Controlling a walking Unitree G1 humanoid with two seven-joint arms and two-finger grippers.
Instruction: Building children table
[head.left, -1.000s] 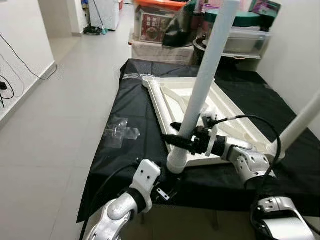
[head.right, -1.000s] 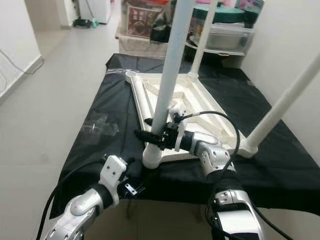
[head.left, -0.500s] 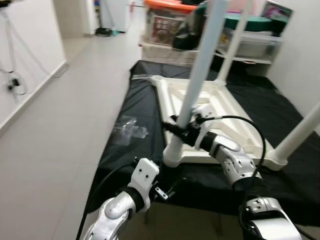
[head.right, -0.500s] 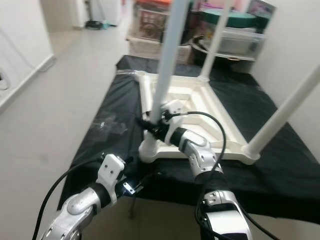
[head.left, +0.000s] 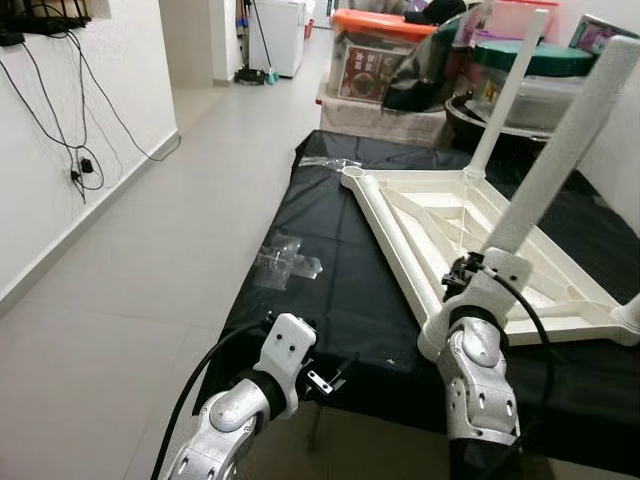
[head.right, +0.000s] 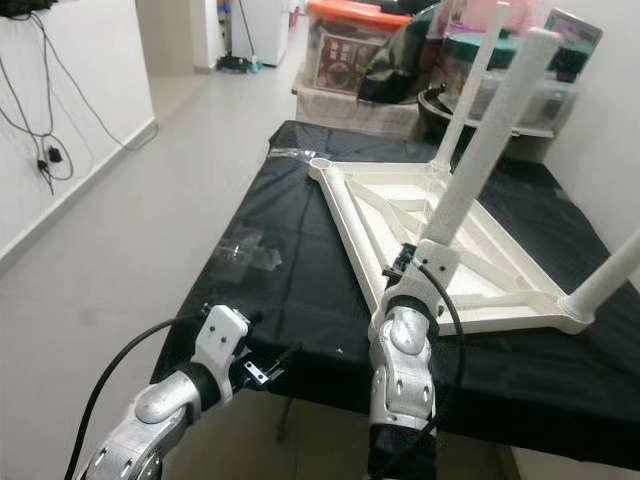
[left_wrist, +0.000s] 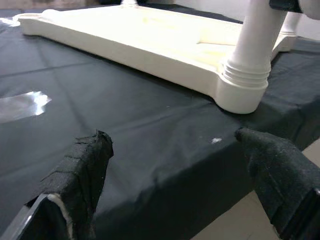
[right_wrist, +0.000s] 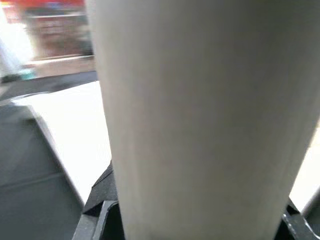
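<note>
**Right gripper clamped on the near leg of the upturned table**

Down at the near corner, the right gripper (head.left: 462, 283) is closed around the near leg (head.left: 560, 150), a smooth white tube that rises at a slant from its ribbed round socket (left_wrist: 242, 90). In the right wrist view the leg (right_wrist: 200, 120) stands between the two black fingers (right_wrist: 100, 200).

Lower, off the front edge of the black cloth (head.left: 340, 290), the left gripper (head.left: 325, 378) hangs with its cloth-wrapped fingers (left_wrist: 82, 170) spread and holding nothing.

Upside down on the cloth lies the cream plastic tabletop (head.left: 440, 220), its underside ribbed with crossing struts. Another leg (head.left: 505, 95) stands at its far corner, and a third (head.right: 615, 275) rises at the right-hand corner.

Crumpled clear plastic wrap (head.left: 285, 265) lies on the cloth to the left of the tabletop, apart from it. Beyond the cloth stand stacked storage bins (head.left: 385, 55); cables (head.left: 70, 120) hang on the white wall at left, above a pale tiled floor (head.left: 130, 270).
</note>
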